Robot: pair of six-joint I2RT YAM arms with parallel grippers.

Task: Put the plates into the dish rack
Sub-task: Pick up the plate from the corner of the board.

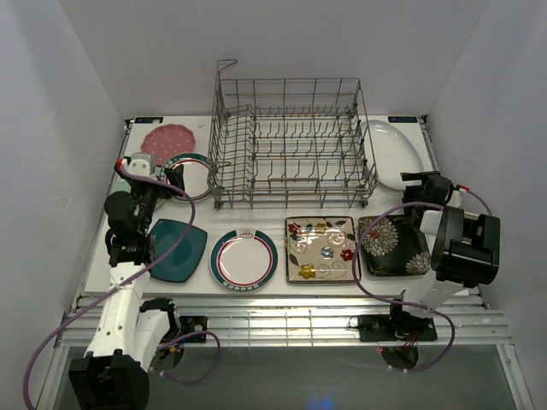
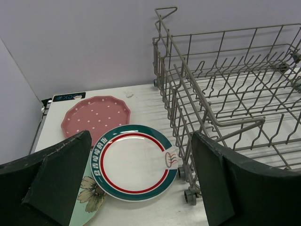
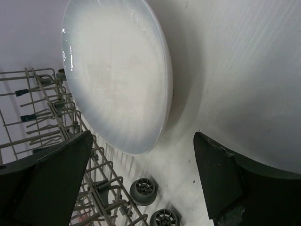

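Plates [image 1: 244,258] sit on the white table [image 1: 256,218] around the large grey wire dish rack [image 1: 291,141] at upper centre, all outside it. Left claw [image 2: 141,181], spread wide, hovers over a teal-and-red-rimmed white round plate [image 2: 134,162] at left; right claw [image 3: 141,178], spread wide, faces the white oval plate [image 3: 113,75] at upper right.

Top of dish rack [image 1: 295,195] open; wire sides block.
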